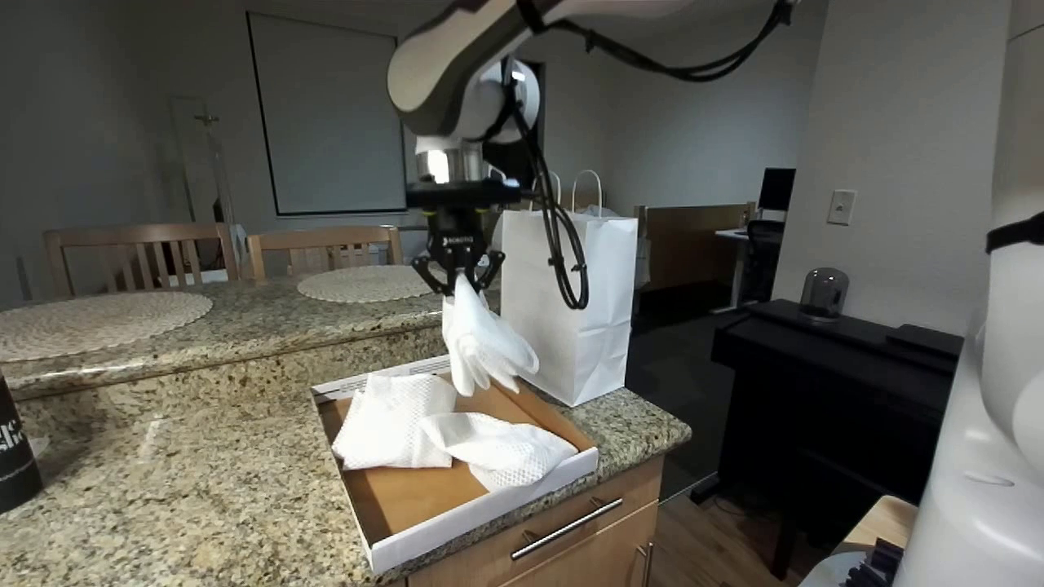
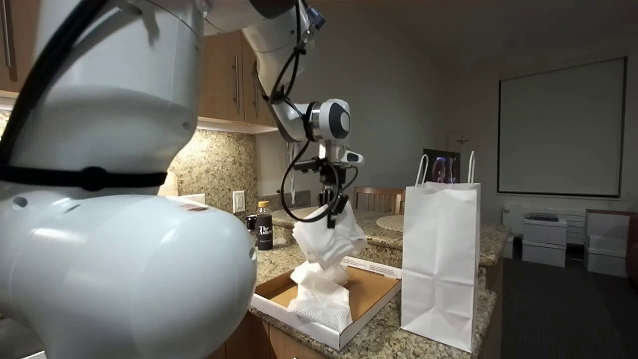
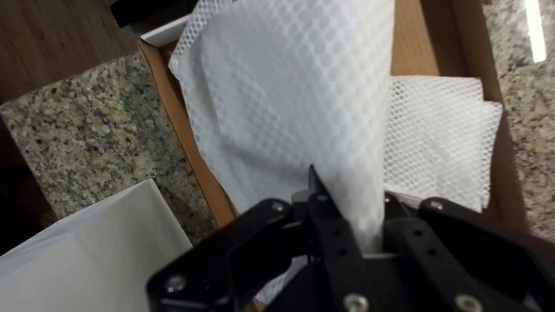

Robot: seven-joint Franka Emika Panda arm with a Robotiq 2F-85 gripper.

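My gripper (image 1: pixel 463 287) is shut on a bunched white dimpled cloth (image 1: pixel 483 342), which hangs down in loose folds above a shallow cardboard tray (image 1: pixel 481 512). Seen from the wrist, the held cloth (image 3: pixel 277 99) runs up between the fingers and hides the tip of the right-hand one. A folded white cloth (image 1: pixel 395 420) and a crumpled white cloth (image 1: pixel 510 448) lie in the tray. In an exterior view the hanging cloth (image 2: pixel 329 237) overlaps the cloths below, so I cannot tell there whether they touch. A white paper bag (image 2: pixel 438 259) stands upright beside the tray.
The tray sits on a granite counter (image 1: pixel 228 489) near its edge, above a drawer handle (image 1: pixel 567 528). A raised ledge behind bears round woven placemats (image 1: pixel 367 283). A dark bottle with a yellow cap (image 2: pixel 264 232) stands at the back. Looped cables hang beside the gripper.
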